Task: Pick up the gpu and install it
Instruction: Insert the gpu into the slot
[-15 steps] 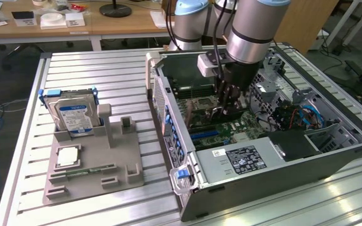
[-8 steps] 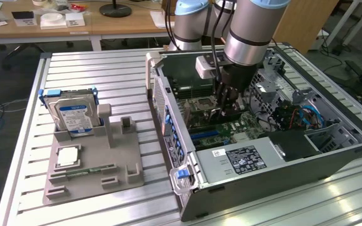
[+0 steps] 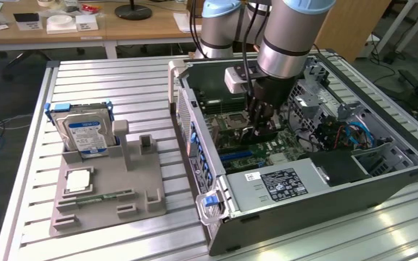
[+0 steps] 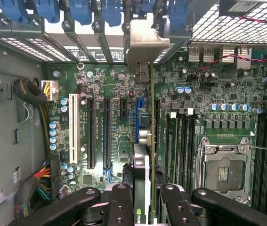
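My gripper (image 3: 261, 129) reaches down into the open computer case (image 3: 382, 179), low over the motherboard (image 3: 274, 149). It is shut on the gpu (image 4: 144, 160), which appears edge-on between the black fingers (image 4: 121, 207) in the wrist view. The card's silver bracket (image 4: 145, 40) sits up against the case's rear slot openings, by the blue latches (image 4: 81, 10). The card's lower edge runs along a long blue slot (image 4: 157, 132). Whether it is seated in that slot I cannot tell. In the exterior view the gpu (image 3: 251, 135) is mostly hidden behind the fingers.
A grey holder (image 3: 111, 209) at the exterior view's left carries a hard drive (image 3: 87, 133), a white-topped chip (image 3: 78, 182) and a memory stick (image 3: 96, 198). Inside the case are the power supply (image 3: 281, 185), the processor socket (image 4: 225, 172), other expansion slots (image 4: 106, 132) and cable bundles (image 4: 41, 181).
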`<state>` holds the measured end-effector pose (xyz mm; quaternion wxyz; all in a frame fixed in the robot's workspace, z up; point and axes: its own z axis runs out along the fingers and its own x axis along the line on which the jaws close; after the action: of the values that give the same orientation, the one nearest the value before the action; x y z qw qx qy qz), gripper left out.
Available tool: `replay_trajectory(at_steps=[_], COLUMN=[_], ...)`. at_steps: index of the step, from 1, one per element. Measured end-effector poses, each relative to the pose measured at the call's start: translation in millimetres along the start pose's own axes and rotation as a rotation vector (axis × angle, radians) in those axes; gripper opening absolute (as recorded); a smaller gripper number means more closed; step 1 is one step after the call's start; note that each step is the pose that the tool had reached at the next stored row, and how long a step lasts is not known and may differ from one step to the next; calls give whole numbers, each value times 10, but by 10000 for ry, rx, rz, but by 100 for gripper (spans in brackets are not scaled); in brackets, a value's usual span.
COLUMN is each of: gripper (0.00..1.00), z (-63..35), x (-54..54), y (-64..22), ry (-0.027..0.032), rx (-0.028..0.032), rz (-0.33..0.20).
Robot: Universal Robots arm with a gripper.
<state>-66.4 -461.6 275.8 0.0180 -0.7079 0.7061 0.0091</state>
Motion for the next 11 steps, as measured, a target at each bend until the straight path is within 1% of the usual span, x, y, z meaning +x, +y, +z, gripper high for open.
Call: replay_trajectory(at_steps=[7,11], gripper=[27,27], z=[3,10], x=[21,22], y=[6,23], ry=[-3,0], rx=[2,1], rz=[1,1])
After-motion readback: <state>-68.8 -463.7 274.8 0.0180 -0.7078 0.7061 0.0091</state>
